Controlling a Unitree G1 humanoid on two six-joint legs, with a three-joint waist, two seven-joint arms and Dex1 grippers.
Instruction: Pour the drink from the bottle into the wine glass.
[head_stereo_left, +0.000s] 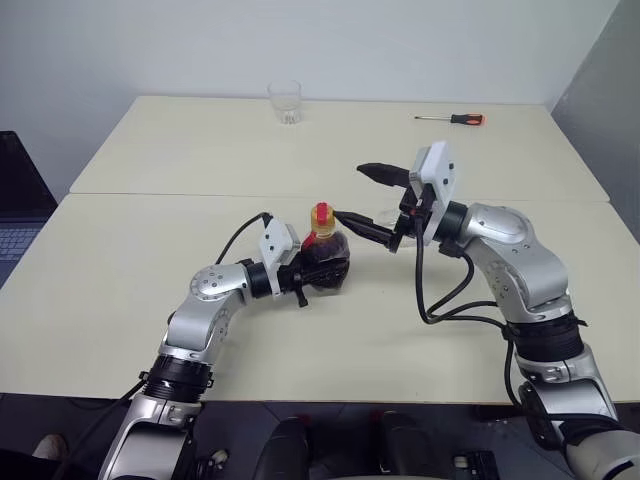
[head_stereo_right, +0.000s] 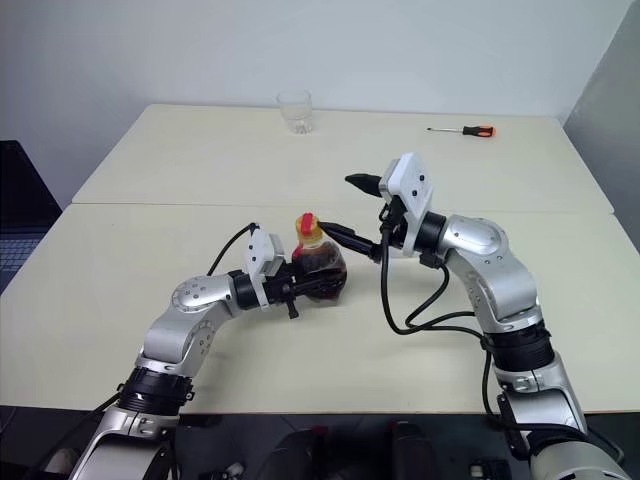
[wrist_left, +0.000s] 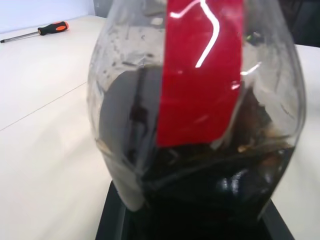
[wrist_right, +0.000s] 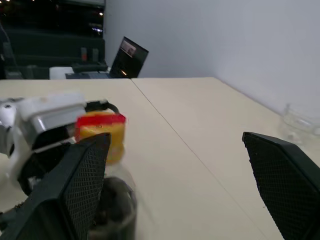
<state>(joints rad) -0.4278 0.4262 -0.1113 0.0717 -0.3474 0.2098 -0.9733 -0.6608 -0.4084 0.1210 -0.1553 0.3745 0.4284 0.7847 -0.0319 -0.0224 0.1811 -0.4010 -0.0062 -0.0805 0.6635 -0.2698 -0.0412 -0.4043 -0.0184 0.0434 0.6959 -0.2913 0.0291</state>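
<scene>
Near the centre of the frame, on a pale cream table (head_stereo_left: 120, 300), the left gripper (head_stereo_left: 312, 272) has its two black fingers clamped tight around the belly of the bottle (head_stereo_left: 326, 258). The bottle stands upright on the table, small and round-bodied, with a red band at its neck and a yellow-orange cap (head_stereo_left: 322, 213). The drink (wrist_left: 210, 195), nearly black, fills its lower part.

Just right of the bottle, the right gripper (head_stereo_left: 368, 198) hangs above the table with its fingers spread wide, empty. Its lower finger (head_stereo_left: 362, 226) points at the bottle's neck, close beside the cap; whether it touches cannot be made out.

Far back, at the upper middle of the frame, a short clear tumbler (head_stereo_left: 285, 101) stands on the table. At the upper right lies a screwdriver (head_stereo_left: 452, 119) with an orange handle.
</scene>
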